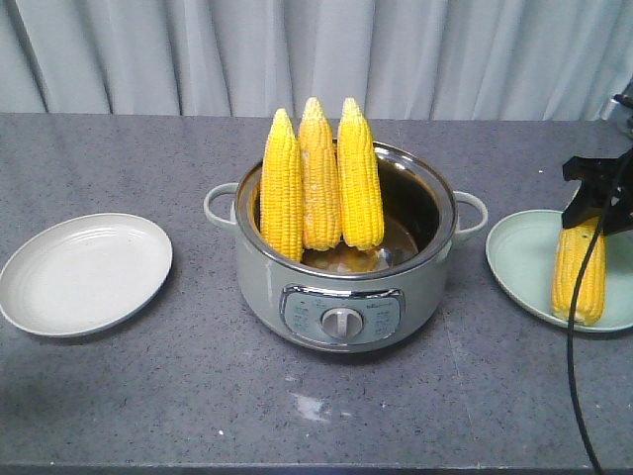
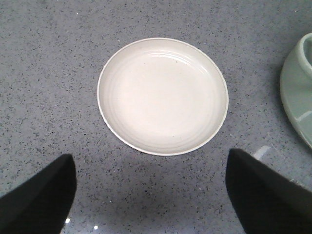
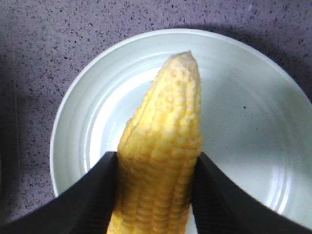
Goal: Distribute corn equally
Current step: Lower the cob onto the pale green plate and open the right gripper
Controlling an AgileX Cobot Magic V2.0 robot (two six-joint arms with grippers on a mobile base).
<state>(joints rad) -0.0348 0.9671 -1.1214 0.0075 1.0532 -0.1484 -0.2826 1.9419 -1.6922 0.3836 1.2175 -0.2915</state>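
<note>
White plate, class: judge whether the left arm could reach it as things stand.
Probably yes: the left gripper hovers open and empty, facing the white plate, with nothing lying between them.

Front camera: raised, looks down across counter toward curtain, wide. Left wrist camera: above, white plate ahead of left fingers. Right wrist camera: very close, cob between right fingers, green plate beyond. Front view shares both plates.

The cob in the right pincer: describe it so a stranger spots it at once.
Start at the grey-green cooker mid-table; a pale green plate sits right of it. The cob over that plate is the only one outside the cooker, gripped by the right pincer.
</note>
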